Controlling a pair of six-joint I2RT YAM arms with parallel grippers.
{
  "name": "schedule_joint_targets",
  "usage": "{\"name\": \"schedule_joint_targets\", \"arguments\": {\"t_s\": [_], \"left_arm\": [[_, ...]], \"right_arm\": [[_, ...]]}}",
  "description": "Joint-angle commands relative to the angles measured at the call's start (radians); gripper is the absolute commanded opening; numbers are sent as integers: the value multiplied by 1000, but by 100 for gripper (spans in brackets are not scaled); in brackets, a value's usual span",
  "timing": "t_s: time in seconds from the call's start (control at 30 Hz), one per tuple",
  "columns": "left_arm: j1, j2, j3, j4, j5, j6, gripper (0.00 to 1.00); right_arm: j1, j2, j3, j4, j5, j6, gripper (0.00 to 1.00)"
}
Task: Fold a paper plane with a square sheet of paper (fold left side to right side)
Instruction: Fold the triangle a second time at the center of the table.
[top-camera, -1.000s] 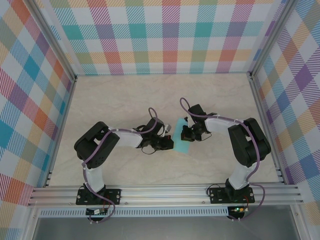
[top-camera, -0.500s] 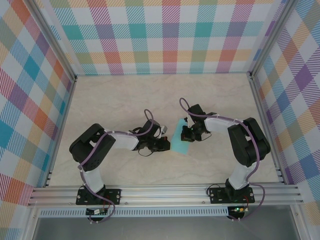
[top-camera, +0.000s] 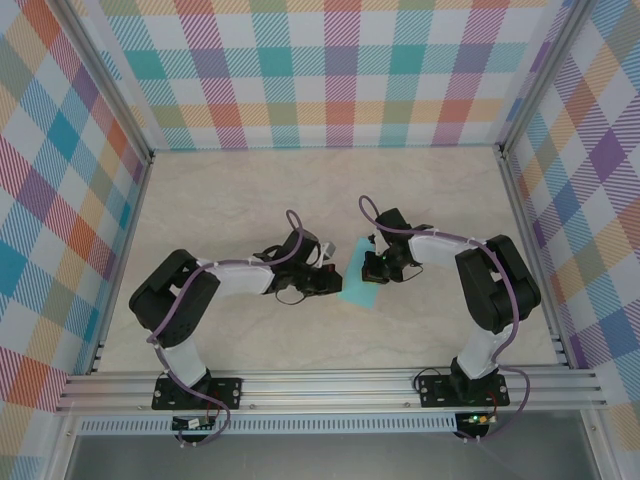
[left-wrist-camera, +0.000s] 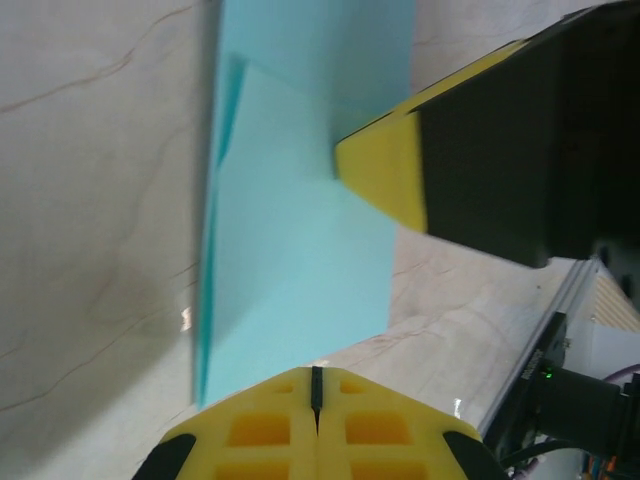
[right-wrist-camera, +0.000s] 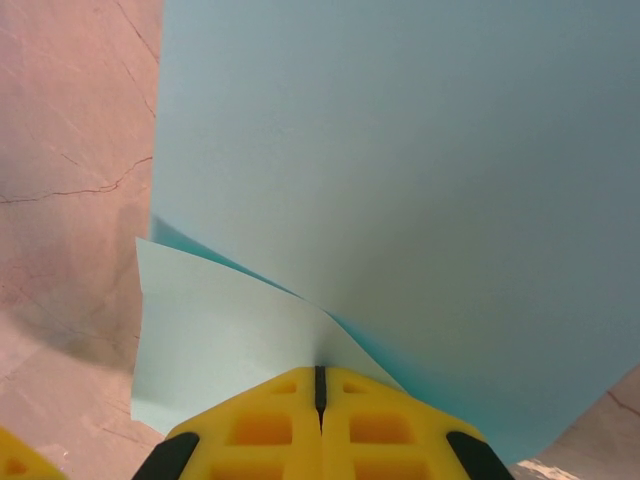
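With the plane (top-camera: 360, 290) near the middle of the table (top-camera: 230, 200), the two arms meet it from opposite sides. The left gripper (left-wrist-camera: 316, 390) is closed, its tip at the paper's edge, lifted a little and not holding the sheet. The right gripper (right-wrist-camera: 320, 385), also closed with nothing seen between its jaws, rests on a loose flap, apparently to press the left-to-right fold. Layers there gape, so the crease looks unfinished.
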Motion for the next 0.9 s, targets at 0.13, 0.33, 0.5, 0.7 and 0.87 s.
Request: {"name": "schedule_joint_targets", "arguments": {"t_s": [0.13,0.33,0.5,0.7,0.87], "left_arm": [[11,102,61,-20,39,21,0],[10,133,58,-51,24,35,0],[4,142,66,-152,-59,72,0],[-3,154,62,-181,-108,74,0],[-10,162,65,-197,-136,69,0]], "right_arm": [[8,23,18,-40,28,-6,4],[8,8,38,-45,-3,-6,5],[17,-49,69,-90,-10,-12,5],[57,-81,54,-116,-51,6,5],[97,-43,49,-95,-53,25,5]]}}
